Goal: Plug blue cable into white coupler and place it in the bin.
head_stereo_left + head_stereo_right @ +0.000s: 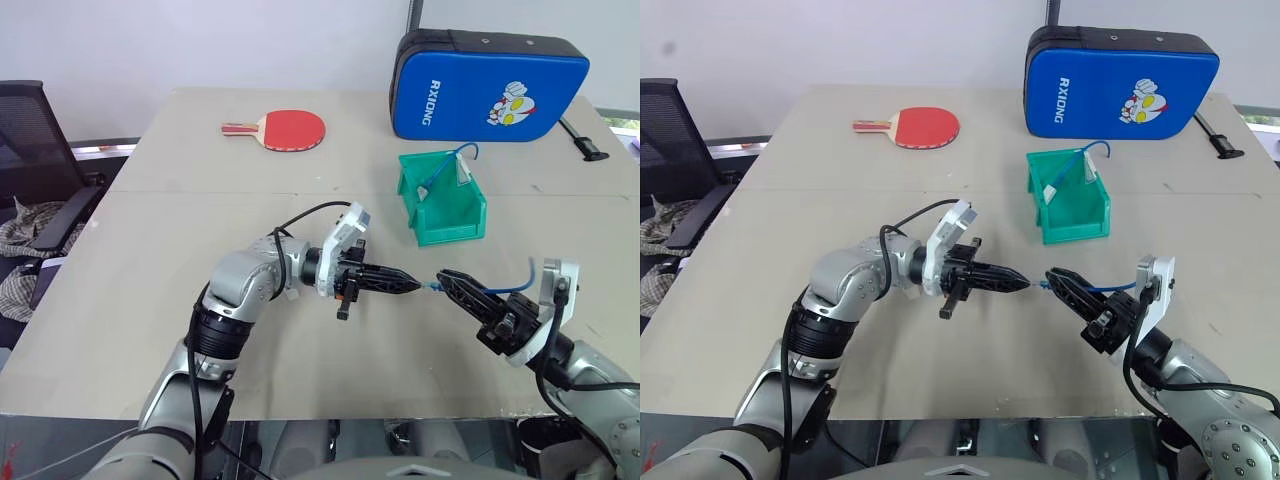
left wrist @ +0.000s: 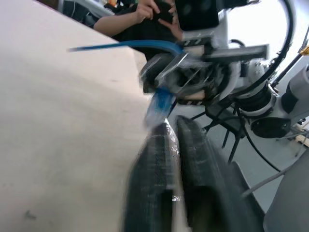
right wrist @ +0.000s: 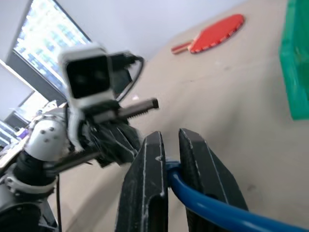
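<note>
Right tool [image 1: 447, 279] grips the blue cable [image 1: 510, 284], its plug just beside the clenched left tool [image 1: 410, 285].

L pincer [image 2: 175, 126] shut; blue cable [image 2: 159, 104] plug at its tips, held by R pincer [image 2: 166, 77].

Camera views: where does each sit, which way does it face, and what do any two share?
Eye views: on the head, looking down over the table; both arms show, left gripper facing right gripper, green bin beyond.
Left wrist view: looks along its fingers at the blue cable.
Right wrist view: fingers shut on the cable, facing the left gripper.
Shared: both wrist views show the cable.
</note>
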Controlling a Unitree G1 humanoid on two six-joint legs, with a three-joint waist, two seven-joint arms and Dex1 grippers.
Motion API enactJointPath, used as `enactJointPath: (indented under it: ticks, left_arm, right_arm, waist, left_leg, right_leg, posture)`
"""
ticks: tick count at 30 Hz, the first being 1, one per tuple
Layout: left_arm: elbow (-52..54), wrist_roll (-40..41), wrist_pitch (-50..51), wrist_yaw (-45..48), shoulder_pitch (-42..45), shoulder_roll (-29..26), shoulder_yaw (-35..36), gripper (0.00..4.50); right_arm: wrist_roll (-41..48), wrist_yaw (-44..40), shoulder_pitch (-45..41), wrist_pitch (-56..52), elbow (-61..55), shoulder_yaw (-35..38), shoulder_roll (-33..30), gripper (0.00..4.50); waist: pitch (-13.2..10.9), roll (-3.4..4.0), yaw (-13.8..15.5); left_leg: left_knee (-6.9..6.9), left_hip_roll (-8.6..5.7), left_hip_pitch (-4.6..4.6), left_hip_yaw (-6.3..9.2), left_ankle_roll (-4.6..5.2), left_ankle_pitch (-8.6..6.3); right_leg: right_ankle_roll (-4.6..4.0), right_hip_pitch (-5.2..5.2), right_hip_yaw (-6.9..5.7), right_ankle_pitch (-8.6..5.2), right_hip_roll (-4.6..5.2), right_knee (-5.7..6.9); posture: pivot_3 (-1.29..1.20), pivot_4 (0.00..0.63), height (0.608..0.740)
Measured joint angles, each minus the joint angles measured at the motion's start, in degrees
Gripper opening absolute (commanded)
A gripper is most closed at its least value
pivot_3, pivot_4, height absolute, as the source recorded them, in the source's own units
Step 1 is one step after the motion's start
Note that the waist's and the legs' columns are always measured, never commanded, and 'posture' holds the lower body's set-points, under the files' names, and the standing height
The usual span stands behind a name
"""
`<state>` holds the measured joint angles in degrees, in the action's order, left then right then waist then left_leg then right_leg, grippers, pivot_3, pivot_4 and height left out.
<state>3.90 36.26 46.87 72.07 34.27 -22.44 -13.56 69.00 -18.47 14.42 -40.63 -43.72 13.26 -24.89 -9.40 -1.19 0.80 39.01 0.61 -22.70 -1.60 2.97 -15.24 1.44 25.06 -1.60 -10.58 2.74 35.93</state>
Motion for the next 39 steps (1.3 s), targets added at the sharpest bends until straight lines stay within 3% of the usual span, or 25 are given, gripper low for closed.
enactJointPath:
  ticks: [12,16,20,26,30,32,39]
  left_arm:
    - [0.0,0.0,-1.3,-0.4,-0.2,0.3,0.0,0.00]
    - [0.0,-0.3,-2.5,-0.9,-0.8,-1.0,0.2,1.61]
    - [0.1,-3.5,-8.7,-4.3,-3.1,-4.6,4.5,3.51]
    - [2.2,-6.3,-15.2,-7.4,-9.0,-11.7,11.7,3.51]
    - [5.2,-8.5,-20.6,-7.1,-19.0,-17.9,16.1,3.51]
    - [5.6,-9.9,-24.4,-7.8,-27.6,-18.5,19.0,3.51]
    - [4.5,-14.3,-33.0,-10.5,-33.4,-17.4,19.8,3.51]
  right_arm:
    - [0.7,0.3,0.6,1.0,0.0,-0.1,-1.0,0.15]
    - [0.6,0.2,0.7,1.2,0.0,-0.1,-1.9,0.00]
    - [-1.6,-1.4,0.8,2.3,0.0,-0.1,-4.1,0.00]
    - [-8.1,-5.6,-0.9,3.5,-0.1,-2.1,-8.0,0.00]
    - [-11.1,-7.7,-5.0,3.6,0.8,-4.7,-8.6,0.00]
    - [-13.1,-9.1,-7.0,3.6,2.6,-6.6,-8.7,0.00]
    - [-15.5,-11.4,-8.6,3.6,4.1,-8.7,-8.6,0.00]
  waist:
    - [0.0,0.00,0.0]
    - [0.0,0.00,-0.1]
    - [0.0,0.00,-0.1]
    - [0.0,0.01,0.0]
    - [0.0,0.01,-0.3]
    - [0.0,0.02,-0.1]
    - [0.0,-0.03,1.2]
  left_leg:
    - [0.00,0.00,0.00,0.00,0.00,0.00]
    - [0.00,0.00,0.01,-0.01,0.00,0.00]
    - [0.00,0.03,0.02,0.03,0.00,0.00]
    - [0.00,0.05,0.00,0.00,0.00,0.00]
    - [-0.01,0.08,0.04,-0.10,-0.01,0.00]
    - [-0.02,0.10,0.01,-0.12,-0.01,0.00]
    - [-0.01,0.05,-0.06,-0.09,-0.02,0.00]
  right_leg:
    - [0.00,0.00,0.01,0.00,0.00,0.00]
    - [0.00,0.01,0.02,0.00,-0.02,0.00]
    - [-0.01,0.01,0.05,0.00,-0.04,0.00]
    - [-0.01,0.02,0.01,-0.01,-0.01,-0.02]
    - [-0.01,0.04,0.07,0.00,0.01,-0.04]
    - [-0.01,0.06,0.08,-0.01,0.10,-0.05]
    - [-0.01,0.05,-0.04,-0.01,0.30,-0.06]
  posture:
    - [0.00,0.150,0.731]
    - [0.00,0.150,0.731]
    - [0.00,0.150,0.731]
    - [0.00,0.150,0.731]
    - [0.00,0.150,0.731]
    - [0.00,0.150,0.731]
    - [0.00,0.150,0.731]
